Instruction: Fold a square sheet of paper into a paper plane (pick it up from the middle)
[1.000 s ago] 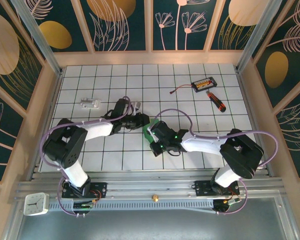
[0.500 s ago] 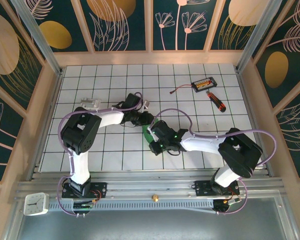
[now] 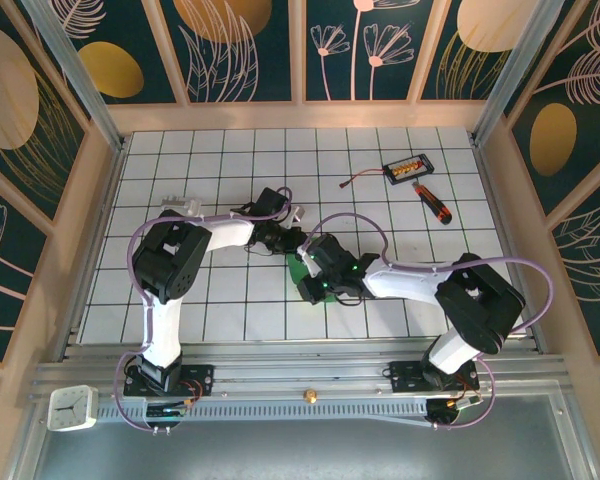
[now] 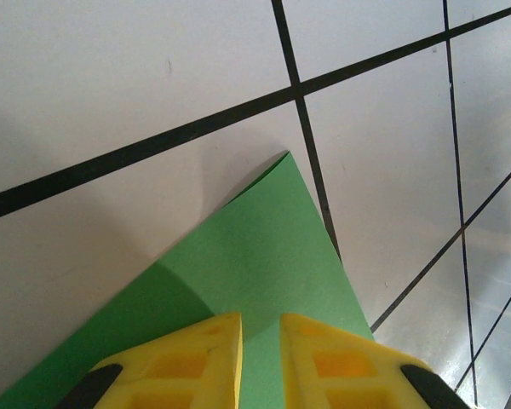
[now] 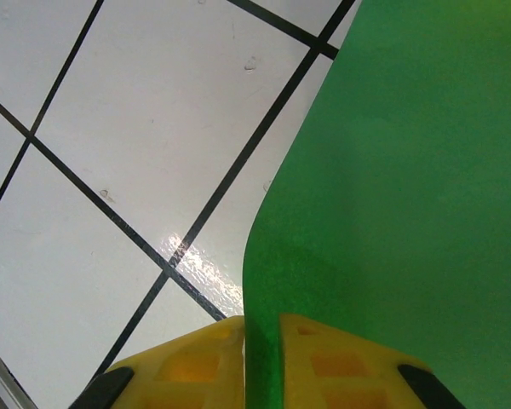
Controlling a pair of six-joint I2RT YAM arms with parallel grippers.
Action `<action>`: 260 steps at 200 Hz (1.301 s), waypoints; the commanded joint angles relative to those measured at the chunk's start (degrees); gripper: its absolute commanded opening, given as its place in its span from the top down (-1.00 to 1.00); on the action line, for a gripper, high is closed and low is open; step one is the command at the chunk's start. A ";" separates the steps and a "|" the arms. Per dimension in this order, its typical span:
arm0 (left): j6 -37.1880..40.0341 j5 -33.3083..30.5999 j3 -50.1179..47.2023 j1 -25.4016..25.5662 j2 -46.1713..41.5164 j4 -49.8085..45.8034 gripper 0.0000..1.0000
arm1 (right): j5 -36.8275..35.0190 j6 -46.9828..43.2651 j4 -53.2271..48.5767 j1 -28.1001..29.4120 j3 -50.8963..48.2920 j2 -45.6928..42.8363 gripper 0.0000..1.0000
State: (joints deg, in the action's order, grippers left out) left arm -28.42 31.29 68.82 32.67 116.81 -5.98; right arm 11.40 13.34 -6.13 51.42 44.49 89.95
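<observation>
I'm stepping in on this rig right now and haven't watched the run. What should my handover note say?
Left gripper: jaws nearly together at the green sheet, close to a pointed corner. I cannot tell whether it pinches the paper.
Right gripper: opening around a raised edge of the sheet, which runs up between its fingers.
Sheet: middle of the table, between the two grippers and mostly hidden under them from above.
Done: one edge is lifted off the table. How many folds are made cannot be judged.
Left: the remaining folds; the paper does not look finished.
</observation>
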 commanded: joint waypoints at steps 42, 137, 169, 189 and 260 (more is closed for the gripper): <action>3.14 -0.35 1.23 0.56 3.50 -3.78 0.63 | 5.29 -1.78 2.01 -2.46 -2.65 -2.20 0.57; 3.64 -0.26 1.23 0.51 3.93 -4.11 0.68 | 7.32 -2.26 2.54 -4.20 -3.80 -4.51 0.51; 3.69 -0.28 1.30 0.55 3.92 -4.15 0.69 | 7.77 -2.40 2.35 -4.81 -3.88 -4.95 0.49; 3.72 -0.37 1.24 0.51 3.86 -4.14 0.70 | 8.11 -2.40 2.44 -5.07 -4.06 -5.16 0.49; 4.12 -0.29 1.03 0.56 3.86 -4.21 0.76 | 9.36 -1.87 4.21 -5.60 -4.33 -4.72 0.64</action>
State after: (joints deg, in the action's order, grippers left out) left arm -25.63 31.68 70.19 32.69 118.04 -6.66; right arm 19.31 12.23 -3.95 46.48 40.93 86.35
